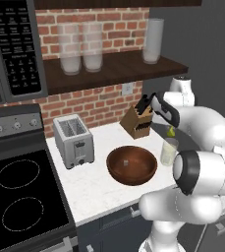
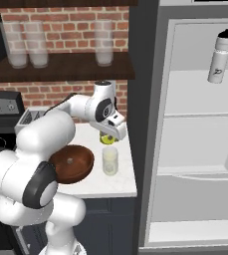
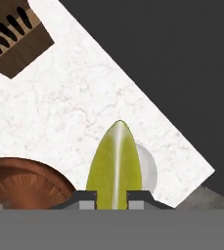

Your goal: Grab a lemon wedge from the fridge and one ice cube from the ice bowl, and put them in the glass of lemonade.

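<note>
Fridge [image 2: 195, 134] standing open on the right of the right base view, white shelves bare apart from a white sports bottle [image 2: 219, 56] high up; dark mark on that bottle too small to read. Counter [image 1: 92, 189] of pale marble carrying, from stove side to fridge side, toaster [image 1: 73, 141], ice bowl [image 1: 131, 165] and glass of lemonade [image 1: 169, 151], with knife block [image 1: 137, 122] behind against the brick wall. Bowl and glass close together, not visibly touching. One small pale cube [image 1: 126, 163] lying near the middle of the bowl.

Gripper [image 2: 105, 137] poised above the glass, pointing down, clamped on the lemon wedge [image 3: 114, 166]. Wedge gripped around its middle, long axis lying roughly level across the fingertips [image 3: 86, 199], rind side down. In the hand view, pale round rim of the glass peeking out from behind the wedge, slightly to one side, so near alignment rather than dead centre. Judged: wedge roughly over the glass mouth, a small sideways correction perhaps needed before release.

Microwave keypad [image 1: 16, 47] showing rows of white lettering, blurred, unreadable.
</note>
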### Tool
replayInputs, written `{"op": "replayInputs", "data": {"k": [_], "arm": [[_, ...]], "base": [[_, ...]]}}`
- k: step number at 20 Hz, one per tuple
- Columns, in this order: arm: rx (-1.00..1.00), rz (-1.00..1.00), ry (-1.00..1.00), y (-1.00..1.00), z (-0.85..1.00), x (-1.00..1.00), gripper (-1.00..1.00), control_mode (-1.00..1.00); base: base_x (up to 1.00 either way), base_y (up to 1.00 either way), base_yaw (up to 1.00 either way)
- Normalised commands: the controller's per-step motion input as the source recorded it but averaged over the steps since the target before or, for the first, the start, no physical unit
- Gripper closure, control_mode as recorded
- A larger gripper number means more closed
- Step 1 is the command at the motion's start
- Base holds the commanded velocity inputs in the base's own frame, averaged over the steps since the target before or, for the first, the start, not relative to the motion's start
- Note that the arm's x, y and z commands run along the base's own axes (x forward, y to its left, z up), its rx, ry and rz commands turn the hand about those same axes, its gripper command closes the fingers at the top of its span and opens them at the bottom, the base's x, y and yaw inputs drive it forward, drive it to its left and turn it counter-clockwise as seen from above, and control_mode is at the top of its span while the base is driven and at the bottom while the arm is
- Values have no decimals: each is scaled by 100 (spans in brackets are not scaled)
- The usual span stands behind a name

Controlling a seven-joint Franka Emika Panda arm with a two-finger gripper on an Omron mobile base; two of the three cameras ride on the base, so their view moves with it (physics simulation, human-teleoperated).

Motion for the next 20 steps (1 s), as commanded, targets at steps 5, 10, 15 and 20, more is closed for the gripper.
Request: {"op": "replayInputs", "data": {"k": [5, 10, 15, 20], "arm": [[0, 0, -8, -11, -3, -17, 100, -100], [0, 0, -1, -11, 0, 0, 100, -100], [0, 0, 0, 0, 0, 4, 100, -100], [0, 0, 0, 0, 0, 11, 100, -100]], "base": [[0, 0, 0], [0, 0, 0], [0, 0, 0], [0, 0, 0]]}}
